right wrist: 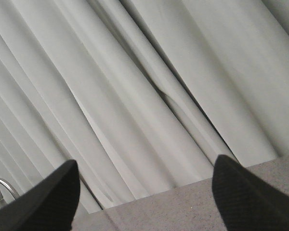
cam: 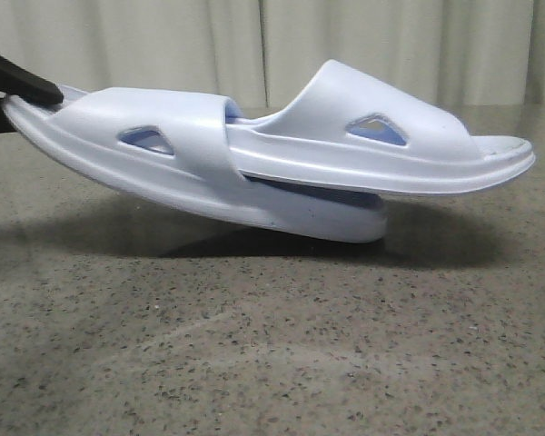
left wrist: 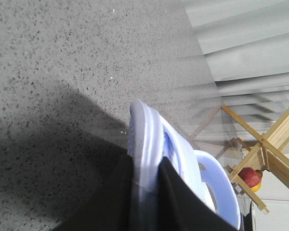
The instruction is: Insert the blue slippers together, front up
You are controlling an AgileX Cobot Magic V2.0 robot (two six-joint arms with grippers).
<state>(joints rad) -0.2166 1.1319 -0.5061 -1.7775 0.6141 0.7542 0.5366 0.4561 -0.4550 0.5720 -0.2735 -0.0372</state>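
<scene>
Slippers (cam: 272,154) nested, long axis running left-right across the counter (cam: 254,345).
Left hand (left wrist: 147,192) is clamped on the lower slipper's raised left end; far end rests on the counter. Right hand (right wrist: 144,192) is wide apart, empty, facing the curtain (right wrist: 135,86), so left is nearer.

Desk (cam: 272,363): open speckled surface is seen in front of the blue slippers (cam: 282,163). Mid-desk is blocked by the nested pair, whose left end is raised, clamped by the left gripper (left wrist: 147,192). Behind, passage is closed by a curtain (cam: 254,45).
</scene>
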